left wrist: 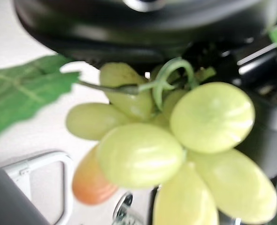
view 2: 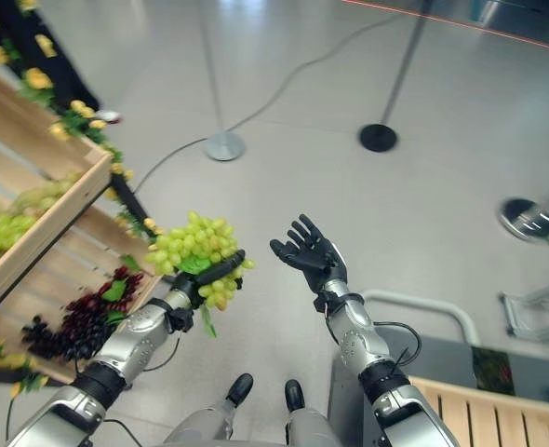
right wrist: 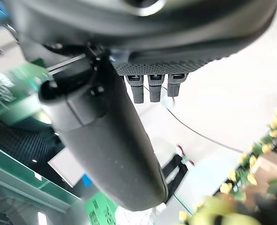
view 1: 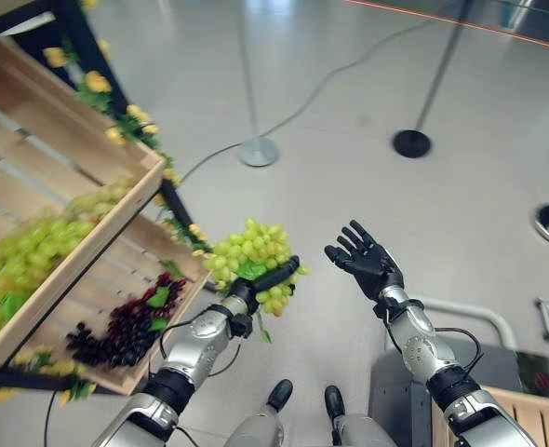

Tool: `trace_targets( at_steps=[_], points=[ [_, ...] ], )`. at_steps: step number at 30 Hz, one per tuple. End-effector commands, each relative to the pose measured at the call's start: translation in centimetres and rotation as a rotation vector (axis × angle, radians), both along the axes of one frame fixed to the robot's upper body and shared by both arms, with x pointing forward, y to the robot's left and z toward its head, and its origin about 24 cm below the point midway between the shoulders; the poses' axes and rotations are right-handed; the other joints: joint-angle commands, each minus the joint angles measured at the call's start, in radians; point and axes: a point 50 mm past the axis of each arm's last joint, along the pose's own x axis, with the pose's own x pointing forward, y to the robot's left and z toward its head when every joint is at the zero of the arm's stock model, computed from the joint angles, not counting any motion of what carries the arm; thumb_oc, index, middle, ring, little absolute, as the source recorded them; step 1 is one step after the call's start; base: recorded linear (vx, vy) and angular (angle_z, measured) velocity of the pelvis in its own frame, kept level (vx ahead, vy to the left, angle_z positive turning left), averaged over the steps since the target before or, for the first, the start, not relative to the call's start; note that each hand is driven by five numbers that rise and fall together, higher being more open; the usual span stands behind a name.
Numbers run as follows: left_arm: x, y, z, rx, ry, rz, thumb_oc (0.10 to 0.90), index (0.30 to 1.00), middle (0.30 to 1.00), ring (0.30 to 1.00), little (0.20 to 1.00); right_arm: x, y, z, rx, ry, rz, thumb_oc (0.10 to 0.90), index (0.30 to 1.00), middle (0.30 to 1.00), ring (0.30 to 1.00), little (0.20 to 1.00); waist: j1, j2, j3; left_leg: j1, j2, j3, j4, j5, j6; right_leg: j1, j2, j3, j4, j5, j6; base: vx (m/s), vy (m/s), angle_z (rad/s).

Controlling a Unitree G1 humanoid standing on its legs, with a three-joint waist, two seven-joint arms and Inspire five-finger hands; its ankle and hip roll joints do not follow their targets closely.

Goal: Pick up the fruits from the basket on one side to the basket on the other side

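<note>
While left hand (view 1: 256, 284) grips grapes (view 1: 252, 251) — stem (left wrist: 169, 77) shows wrist-side.

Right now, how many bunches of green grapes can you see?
2 that can be told apart. One green bunch is held up over the floor in the left hand. A heap of green grapes lies in the upper wooden crate; more bunches may be hidden in it.

Left crate (view 1: 88, 223) cut by frame edge
</note>
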Motion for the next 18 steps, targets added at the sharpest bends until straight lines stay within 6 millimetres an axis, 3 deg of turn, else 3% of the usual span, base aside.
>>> trace_targets(
  at_steps=[1,2,3,5,8,10,15,18],
  points=[
    [3.3,-3.0,7.2,-0.186,-0.308,-0.081,0.400,0.300,0.300,0.300,0.300,0.5,-1.7,3.2,0.006,-0.117,-0.201,0.800,0.900,0.900,0.900,0.900,-0.014,-0.035,-0.073,0.053,0.059,0.253,0.016,0.007,-0.067,0.126,-0.086,-0.174,-0.113,0.098,0.032,0.02,-0.028,0.68],
    [3.2,-3.5,7.2,-0.191,-0.303,-0.120,0.400,0.300,0.300,0.300,0.300,0.2,-2.3,3.0,-0.002,-0.110,-0.253,0.800,0.900,0.900,0.900,0.900,-0.027,-0.037,-0.067,0.046,0.091,0.338,0.047,0.013,-0.082,0.138,-0.094,-0.211,-0.112,0.094,0.031,-0.07,-0.005,1.45],
    [3.2,-5.3,7.5,-0.200,-0.312,-0.191,0.400,0.300,0.300,0.300,0.300,-0.9,-4.3,2.1,-0.016,-0.086,-0.366,0.800,0.900,0.900,0.900,0.900,-0.077,-0.048,-0.053,0.021,0.184,0.525,0.108,0.045,-0.118,0.155,-0.128,-0.333,-0.099,0.083,0.021,-0.14,0.039,2.15],
    [3.3,-6.7,7.8,-0.204,-0.322,-0.213,0.400,0.300,0.300,0.300,0.300,-1.4,-5.2,1.5,-0.024,-0.064,-0.419,0.800,0.900,0.900,0.900,0.900,-0.103,-0.042,-0.042,0.028,0.204,0.586,0.099,0.034,-0.119,0.157,-0.141,-0.387,-0.078,0.068,0.020,-0.12,0.092,3.07],
    [3.9,-8.3,8.1,-0.196,-0.304,-0.258,0.400,0.300,0.300,0.300,0.300,-1.4,-6.2,1.0,0.000,-0.009,-0.508,0.800,0.900,0.900,0.900,0.900,-0.148,-0.014,-0.041,0.093,0.265,0.728,-0.039,0.039,-0.130,0.162,-0.166,-0.450,-0.043,0.037,0.026,-0.03,0.182,1.17],
    [3.7,-8.4,7.8,-0.190,-0.284,-0.250,0.400,0.300,0.300,0.300,0.300,-1.6,-6.1,0.3,0.037,0.034,-0.512,0.800,0.900,0.900,0.900,0.900,-0.133,-0.008,-0.046,0.080,0.219,0.650,-0.032,0.037,-0.125,0.169,-0.174,-0.439,-0.055,0.051,0.041,0.03,0.168,0.99],
    [2.7,-7.8,7.4,-0.174,-0.253,-0.271,0.400,0.300,0.300,0.300,0.300,-2.5,-4.5,-1.4,0.052,0.080,-0.526,0.800,0.900,0.900,0.900,0.900,-0.076,0.013,-0.051,0.119,0.155,0.592,-0.119,0.024,-0.092,0.172,-0.203,-0.474,-0.043,0.057,0.074,0.03,0.116,0.17],
    [2.2,-6.9,7.2,-0.160,-0.259,-0.264,0.400,0.300,0.300,0.300,0.300,-3.2,-3.2,-1.9,0.062,0.085,-0.495,0.800,0.900,0.900,0.900,0.900,-0.070,0.017,-0.034,0.120,0.125,0.556,-0.117,0.015,-0.061,0.091,-0.220,-0.442,0.130,0.067,0.087,0.00,0.045,-0.08]
  ],
)
